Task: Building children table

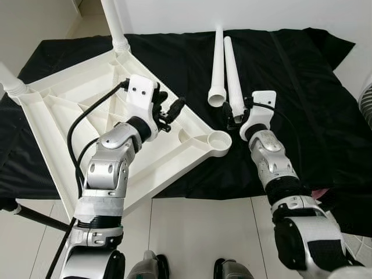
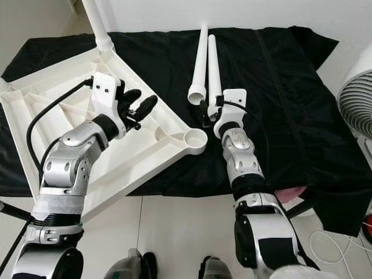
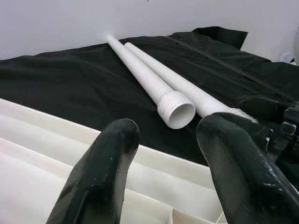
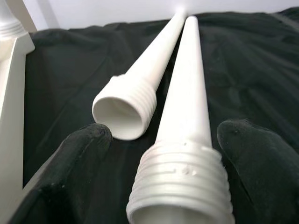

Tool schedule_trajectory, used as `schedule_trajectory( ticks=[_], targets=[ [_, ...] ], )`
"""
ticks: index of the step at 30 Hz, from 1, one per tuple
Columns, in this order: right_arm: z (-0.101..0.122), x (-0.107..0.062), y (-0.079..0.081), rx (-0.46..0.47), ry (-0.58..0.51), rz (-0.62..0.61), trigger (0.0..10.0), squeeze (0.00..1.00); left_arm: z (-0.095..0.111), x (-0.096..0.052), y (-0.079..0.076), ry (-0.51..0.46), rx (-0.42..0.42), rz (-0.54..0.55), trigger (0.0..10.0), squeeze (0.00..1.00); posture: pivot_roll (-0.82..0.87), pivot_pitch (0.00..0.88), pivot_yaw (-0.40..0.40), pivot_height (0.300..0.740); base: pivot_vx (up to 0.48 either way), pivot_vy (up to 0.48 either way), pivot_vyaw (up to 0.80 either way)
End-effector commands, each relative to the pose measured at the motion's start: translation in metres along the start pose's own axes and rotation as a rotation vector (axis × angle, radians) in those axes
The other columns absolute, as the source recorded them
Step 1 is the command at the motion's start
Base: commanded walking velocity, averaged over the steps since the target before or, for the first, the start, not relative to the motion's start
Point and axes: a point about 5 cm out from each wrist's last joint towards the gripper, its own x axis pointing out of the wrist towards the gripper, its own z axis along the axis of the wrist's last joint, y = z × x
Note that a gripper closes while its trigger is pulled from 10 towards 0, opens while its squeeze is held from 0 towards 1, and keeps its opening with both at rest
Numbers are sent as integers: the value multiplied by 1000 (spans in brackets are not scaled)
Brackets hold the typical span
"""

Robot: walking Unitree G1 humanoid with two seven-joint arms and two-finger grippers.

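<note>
The white table top [image 1: 64,110] lies upside down on a black cloth [image 1: 302,87]. Legs stand screwed into its far corner [image 1: 115,26] and its left corner [image 1: 10,81]. The corner socket [image 1: 219,140] nearest the right arm is empty. Two loose white legs lie side by side on the cloth, the left leg [image 1: 218,64] and the right leg [image 1: 233,75], threaded ends toward me. My right gripper [image 1: 235,113] is open, a finger [image 4: 79,168] on either side of the right leg's threaded end [image 4: 182,186]. My left gripper [image 1: 170,107] hovers open over the table top's right rim.
A white fan [image 2: 357,87] stands at the right past the cloth. A black pole [image 1: 35,216] lies on the tiled floor at the lower left. My feet [image 1: 151,268] are on the floor, back from the cloth's near edge. A white wall runs behind the cloth.
</note>
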Motion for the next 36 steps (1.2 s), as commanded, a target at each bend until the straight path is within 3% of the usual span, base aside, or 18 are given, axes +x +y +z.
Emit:
schedule_trajectory(
  ticks=[1, 14, 36],
  targets=[
    [-3, 1, 4, 7, 12, 10, 10000, 0, -4, -3, -6, 16, 1, -125, 10000, 0, -52, 131, 103, 740, 0, 0, 0],
    [-1, 17, 10, 8, 94, -33, 10000, 0, 2, -4, -4, 16, 41, -110, 10000, 0, -38, 116, 101, 740, 0, 0, 0],
    [-15, 18, 19, -14, 193, -30, 10000, 0, 2, -4, -4, 16, 53, -105, 10000, 0, -42, 124, 96, 740, 0, 0, 0]
  ],
)
